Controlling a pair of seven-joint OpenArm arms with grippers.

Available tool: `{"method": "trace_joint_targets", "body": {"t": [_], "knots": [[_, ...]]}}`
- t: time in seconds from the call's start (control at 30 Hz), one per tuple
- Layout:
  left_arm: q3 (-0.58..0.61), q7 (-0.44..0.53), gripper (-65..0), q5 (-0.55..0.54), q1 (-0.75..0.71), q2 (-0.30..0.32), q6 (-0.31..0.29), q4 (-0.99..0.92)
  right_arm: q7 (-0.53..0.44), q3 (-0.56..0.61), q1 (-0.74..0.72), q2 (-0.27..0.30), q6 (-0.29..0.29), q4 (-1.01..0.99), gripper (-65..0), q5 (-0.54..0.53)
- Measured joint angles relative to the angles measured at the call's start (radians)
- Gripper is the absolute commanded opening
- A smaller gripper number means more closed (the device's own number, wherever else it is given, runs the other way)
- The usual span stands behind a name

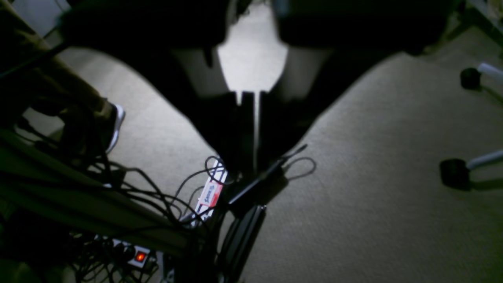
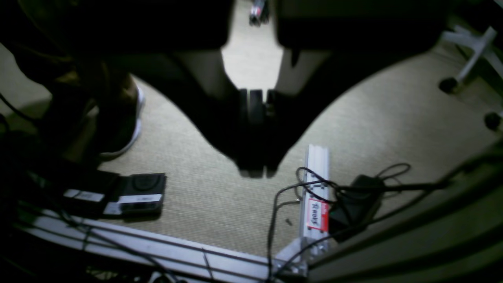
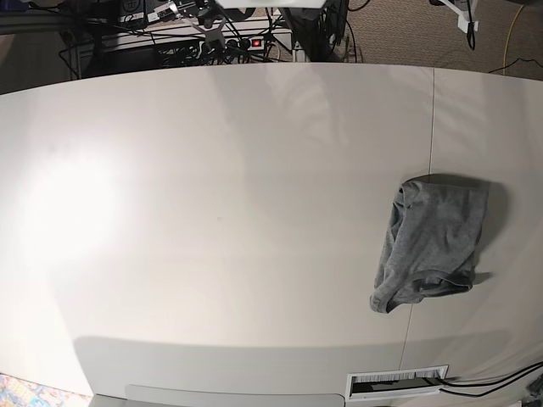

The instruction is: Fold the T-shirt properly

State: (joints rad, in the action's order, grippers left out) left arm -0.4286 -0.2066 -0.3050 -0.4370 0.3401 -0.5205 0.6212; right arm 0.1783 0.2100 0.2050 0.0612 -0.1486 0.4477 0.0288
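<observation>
The dark left gripper and dark right gripper, fingers pressed together on nothing, are hanging over carpet, while your folded heather-grey cotton T-shirt is resting on the white table, seemingly finished.

The desk is white, with a seam running front to back on the base view's right and a slotted vent at its near edge. Both wrist views show beige carpet. On it lie tangled cables, a power strip with a lit red switch, a labelled aluminium rail, a black pedal, chair castors and a shoe.
</observation>
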Motion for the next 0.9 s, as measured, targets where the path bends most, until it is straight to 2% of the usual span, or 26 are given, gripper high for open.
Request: {"method": "trace_joint_targets", "body": {"t": [0.1, 0.23, 0.33, 0.5, 0.57, 0.67, 0.8, 0.83, 0.9], "knots": [[0.012, 0.031, -65.0, 0.077, 0.029, -0.012, 0.004, -0.027, 0.013, 0.001, 0.0, -0.021, 0.023, -0.001, -65.0, -0.002], [0.167, 0.134, -65.0, 0.171, 0.036, -0.025, 0.008, -0.031, 0.032, 0.001, -0.003, -0.026, 0.036, -0.002, -65.0, -0.005], [0.318, 0.206, -65.0, 0.212, 0.035, -0.032, 0.08, -0.031, 0.051, 0.001, -0.003, -0.026, 0.036, -0.002, -65.0, -0.007], [0.486, 0.227, -65.0, 0.207, 0.036, -0.036, 0.195, -0.031, 0.072, 0.001, -0.003, -0.029, 0.037, -0.002, -65.0, -0.008], [0.518, 0.227, -65.0, 0.207, 0.035, -0.055, 0.206, -0.031, 0.074, 0.001, -0.003, -0.04, 0.069, -0.002, -65.0, -0.009], [0.536, 0.227, -65.0, 0.206, 0.036, -0.107, 0.214, -0.031, 0.078, 0.001, -0.003, -0.069, 0.156, -0.002, -65.0, -0.043], [0.537, 0.222, -65.0, 0.207, 0.036, -0.164, 0.215, -0.031, 0.079, 0.001, -0.006, -0.078, 0.202, -0.002, -65.0, -0.093], [0.537, 0.216, -65.0, 0.207, 0.036, -0.175, 0.225, -0.031, 0.079, 0.001, -0.006, -0.076, 0.223, -0.002, -65.0, -0.098], [0.537, 0.194, -65.0, 0.198, 0.036, -0.2, 0.294, -0.031, 0.079, 0.001, -0.005, -0.069, 0.246, -0.002, -65.0, -0.098]]}}
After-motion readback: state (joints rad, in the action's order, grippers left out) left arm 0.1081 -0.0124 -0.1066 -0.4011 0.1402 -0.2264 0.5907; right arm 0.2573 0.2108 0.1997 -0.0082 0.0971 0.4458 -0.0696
